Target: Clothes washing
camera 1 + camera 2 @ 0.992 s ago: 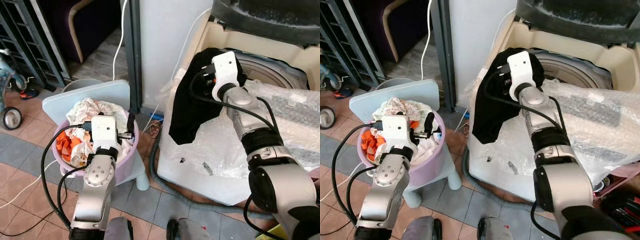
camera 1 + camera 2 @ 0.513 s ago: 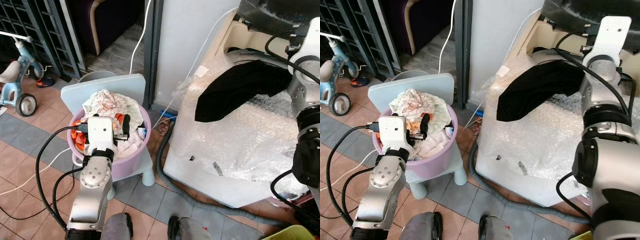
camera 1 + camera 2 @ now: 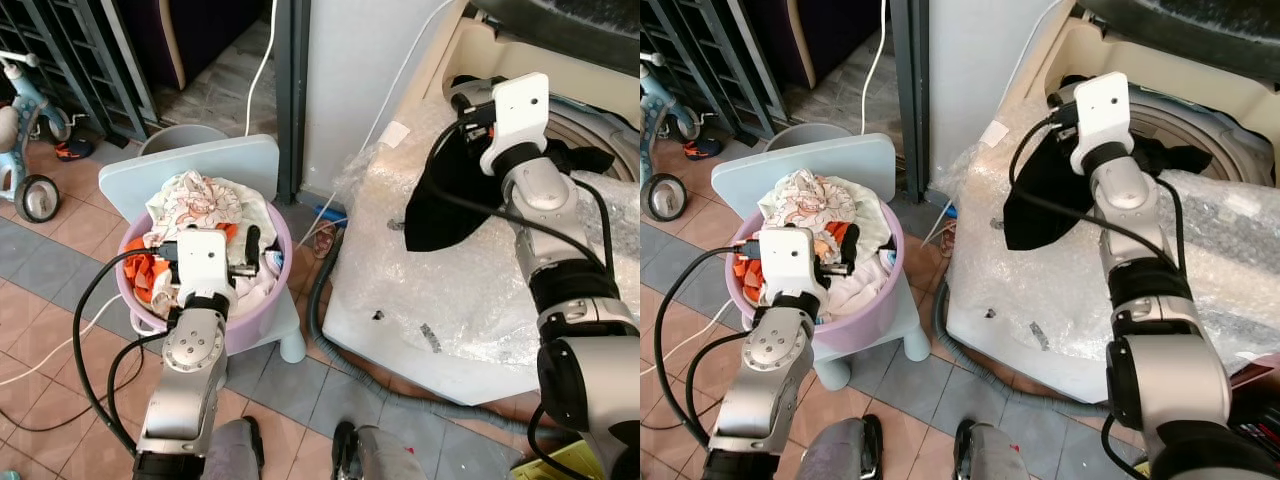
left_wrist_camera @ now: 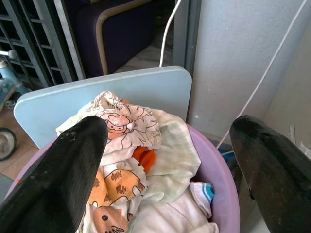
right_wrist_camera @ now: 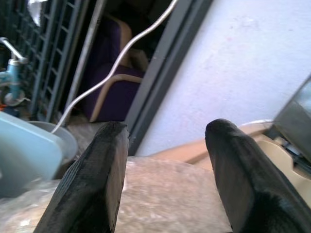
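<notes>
Here our right tool (image 5: pixel 163 194) hovers over the washing machine (image 3: pixel 470 290), fingers spread and pinching nothing, while the black garment (image 3: pixel 455 195) lies draped over the machine's rim, partly hanging outside the drum (image 3: pixel 600 135). Our left tool (image 4: pixel 165 179) is spread wide above the purple basin (image 3: pixel 865 320) of clothes (image 4: pixel 146 160) on the pale blue stool (image 3: pixel 195 170). We judge the garment wants nudging fully into the drum, gripped near its hanging edge so it cannot slide off the bubble wrap (image 3: pixel 480 300).
</notes>
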### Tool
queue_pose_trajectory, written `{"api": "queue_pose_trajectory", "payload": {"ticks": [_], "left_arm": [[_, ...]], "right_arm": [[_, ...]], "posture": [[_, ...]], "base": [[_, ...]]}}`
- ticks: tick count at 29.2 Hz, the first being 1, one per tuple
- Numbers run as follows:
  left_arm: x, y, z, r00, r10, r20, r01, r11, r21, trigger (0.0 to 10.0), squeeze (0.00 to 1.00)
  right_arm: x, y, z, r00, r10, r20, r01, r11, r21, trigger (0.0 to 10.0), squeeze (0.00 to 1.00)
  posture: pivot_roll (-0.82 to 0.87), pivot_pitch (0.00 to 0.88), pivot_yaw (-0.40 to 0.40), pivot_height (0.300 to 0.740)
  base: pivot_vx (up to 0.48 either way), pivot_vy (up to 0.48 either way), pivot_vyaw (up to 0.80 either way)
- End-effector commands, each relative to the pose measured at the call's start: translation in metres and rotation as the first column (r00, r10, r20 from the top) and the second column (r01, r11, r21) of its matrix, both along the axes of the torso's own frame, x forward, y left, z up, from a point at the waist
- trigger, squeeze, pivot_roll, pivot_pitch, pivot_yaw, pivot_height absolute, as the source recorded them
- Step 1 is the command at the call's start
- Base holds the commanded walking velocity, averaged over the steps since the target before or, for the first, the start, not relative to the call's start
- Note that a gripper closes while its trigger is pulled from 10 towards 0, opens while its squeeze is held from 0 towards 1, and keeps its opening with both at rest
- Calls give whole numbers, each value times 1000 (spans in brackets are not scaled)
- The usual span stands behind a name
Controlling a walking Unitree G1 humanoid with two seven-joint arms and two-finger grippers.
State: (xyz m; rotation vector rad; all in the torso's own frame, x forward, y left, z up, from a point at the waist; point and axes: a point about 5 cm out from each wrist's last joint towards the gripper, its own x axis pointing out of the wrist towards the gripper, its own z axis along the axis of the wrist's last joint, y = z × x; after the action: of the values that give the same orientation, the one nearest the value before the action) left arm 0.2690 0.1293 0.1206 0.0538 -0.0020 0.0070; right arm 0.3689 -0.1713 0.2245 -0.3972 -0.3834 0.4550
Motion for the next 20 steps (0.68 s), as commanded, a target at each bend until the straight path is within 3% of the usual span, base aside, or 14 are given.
{"api": "queue_pose_trajectory", "payload": {"ticks": [1, 4, 5, 10, 11, 13, 15, 18, 20], "left_arm": [[-1, 0, -1, 1000, 9, -4, -9, 1000, 10, 10000, 0], [-2, -1, -2, 1000, 7, -6, -7, 1000, 7, 10000, 0], [-3, -1, -2, 1000, 4, -6, -4, 1000, 6, 10000, 0], [-3, -1, -2, 1000, 1, -6, -1, 1000, 6, 10000, 0], [-2, -1, -2, 1000, -3, -6, 3, 1000, 7, 10000, 0], [-2, -1, -2, 1000, -4, -6, 4, 1000, 7, 10000, 0], [-1, -2, -2, 1000, -6, -7, 6, 1000, 7, 10000, 0], [-1, -3, -2, 1000, -10, -9, 10, 1000, 5, 10000, 0], [-1, -5, -3, 1000, -15, -10, 15, 1000, 4, 10000, 0]], "right_arm": [[-7, 5, 7, 996, 88, 15, -88, 996, 1, 10000, 1000], [-11, 4, 7, 992, 129, -9, -128, 992, 11, 10000, 1000], [-15, 0, 4, 987, 156, -40, -158, 987, -37, 10000, 1000], [-20, -7, -2, 979, 174, -105, -184, 978, -99, 10000, 1000], [-26, -18, -10, 971, 175, -163, -198, 970, -141, 10000, 1000], [-28, -22, -13, 968, 171, -183, -201, 966, -165, 10000, 1000], [-33, -40, -26, 963, 119, -243, -186, 944, -273, 10000, 1000], [-31, -57, -34, 957, 35, -286, -137, 929, -343, 10000, 1000], [-24, -75, -34, 948, -85, -305, -31, 934, -357, 10000, 1000]], "posture": [[43, 122, -43, 740], [46, 123, -43, 740], [49, 126, -41, 740], [46, 126, -40, 740], [43, 128, -41, 740], [43, 128, -41, 740], [39, 129, -42, 740], [33, 130, -43, 740], [32, 130, -43, 740]], "base": [[0, 0, 0], [0, 0, 0], [0, 0, 0], [0, 0, 0], [0, 0, 0], [0, 0, 0], [0, 0, 0], [0, 0, 0], [0, 0, 0]]}}
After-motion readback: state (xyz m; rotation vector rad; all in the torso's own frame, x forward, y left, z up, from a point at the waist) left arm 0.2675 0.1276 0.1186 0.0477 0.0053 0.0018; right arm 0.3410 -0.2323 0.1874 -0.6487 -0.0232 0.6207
